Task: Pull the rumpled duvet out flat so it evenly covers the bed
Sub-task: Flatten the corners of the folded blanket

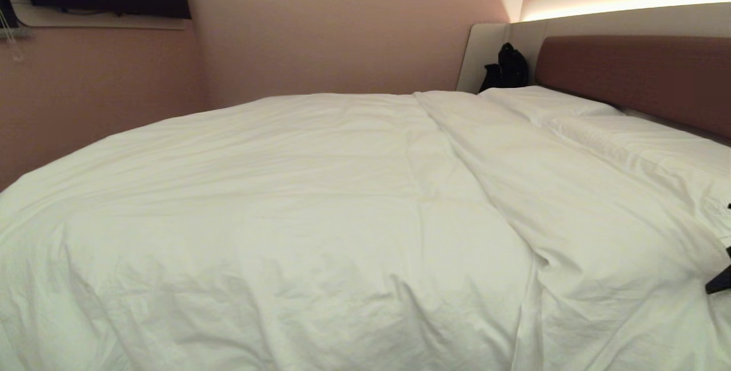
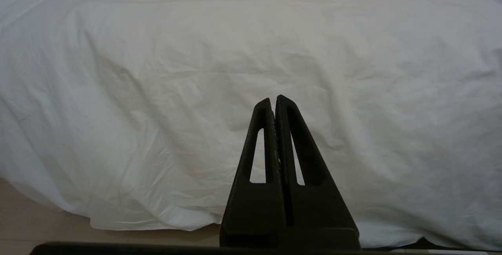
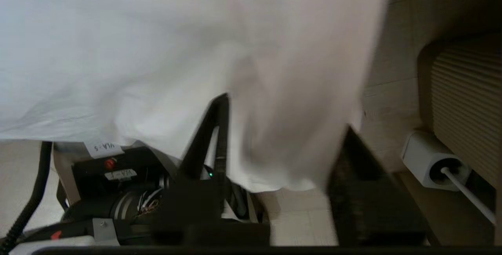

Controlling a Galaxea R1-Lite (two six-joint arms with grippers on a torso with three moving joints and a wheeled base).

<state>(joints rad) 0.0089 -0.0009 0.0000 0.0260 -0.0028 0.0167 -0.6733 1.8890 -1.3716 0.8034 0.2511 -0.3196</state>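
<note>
The duvet [image 1: 320,205] is spread over most of the bed [image 1: 639,71], creased, with a long fold running from the far side toward the near right corner; its near edge hangs over the side down to the floor [image 2: 23,215]. Two pillows [image 1: 577,111] are seen by the headboard, a dark bag [image 1: 505,68] in the far corner.

Right gripper [image 3: 282,117] is at the right edge of the head view, fingers spread partway; duvet cloth hangs between them, not clamped. Left gripper [image 2: 273,100] is closed, empty, pointed at the hanging duvet edge.
</note>
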